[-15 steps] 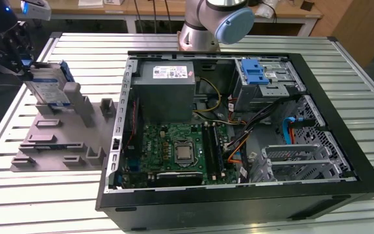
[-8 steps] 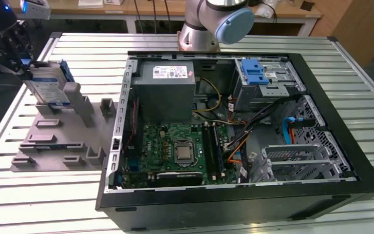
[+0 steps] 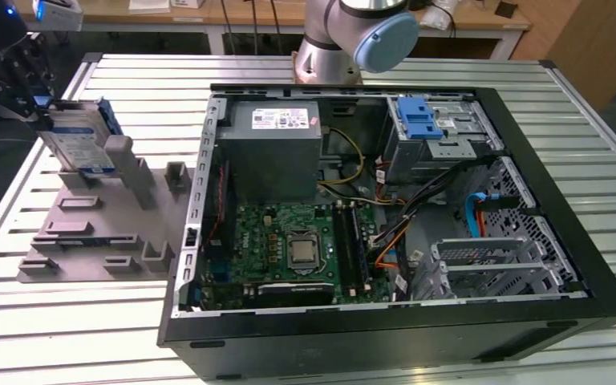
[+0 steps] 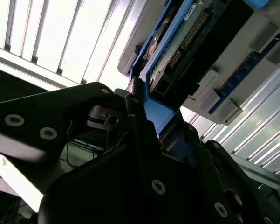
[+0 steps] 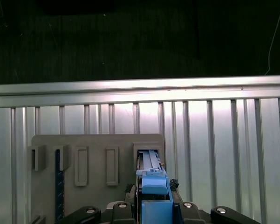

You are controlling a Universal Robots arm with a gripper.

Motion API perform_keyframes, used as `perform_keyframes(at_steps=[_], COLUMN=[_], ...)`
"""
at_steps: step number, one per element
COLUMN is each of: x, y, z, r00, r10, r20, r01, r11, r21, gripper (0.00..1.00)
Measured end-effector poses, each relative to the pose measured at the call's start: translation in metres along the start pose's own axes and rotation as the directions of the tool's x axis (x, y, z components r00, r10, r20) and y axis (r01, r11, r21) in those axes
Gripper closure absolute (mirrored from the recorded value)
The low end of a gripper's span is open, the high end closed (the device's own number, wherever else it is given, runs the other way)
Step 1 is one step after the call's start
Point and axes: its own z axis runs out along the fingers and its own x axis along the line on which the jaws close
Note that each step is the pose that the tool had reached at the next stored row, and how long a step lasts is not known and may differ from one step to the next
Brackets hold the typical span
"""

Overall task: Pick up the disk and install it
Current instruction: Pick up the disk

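And there was the disk [image 3: 78, 138], standing on edge at one end of the grey rack [image 3: 94, 233], label and blue bracket showing. Its lower edge sat down among the rack's upright posts. The hand [image 3: 41, 112] was right on it, at the disk's upper corner, on the side facing away from the rack. In the second wrist view the black fingers [image 4: 136, 121] sat tight against the blue bracket, a narrow grip clamped on the disk. In the first wrist view the disk ran edge-on from the rack's end slot up into the hand. Whether its bottom was seated or just clear of the slot, I could not tell.

The rack lay flat on the slatted metal table [image 3: 73, 321]. Just beside the rack sat the open computer case [image 3: 565, 241], with the power-supply box [image 3: 276, 144] and motherboard [image 3: 286, 241] on its rack side. The blue-latched drive cage [image 3: 426, 120] sat deeper in. The arm [image 3: 351, 32] rose beyond the case, well apart from the rack.
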Motion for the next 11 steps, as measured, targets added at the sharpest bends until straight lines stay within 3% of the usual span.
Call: perform_keyframes(at_steps=[11], x=[-0.0004], y=[0.0001], z=[-0.0035], r00=[1.0000], r10=[0.000], r20=[-0.0001], r01=[0.000], r11=[1.0000], r21=[-0.0001], gripper=[0.64])
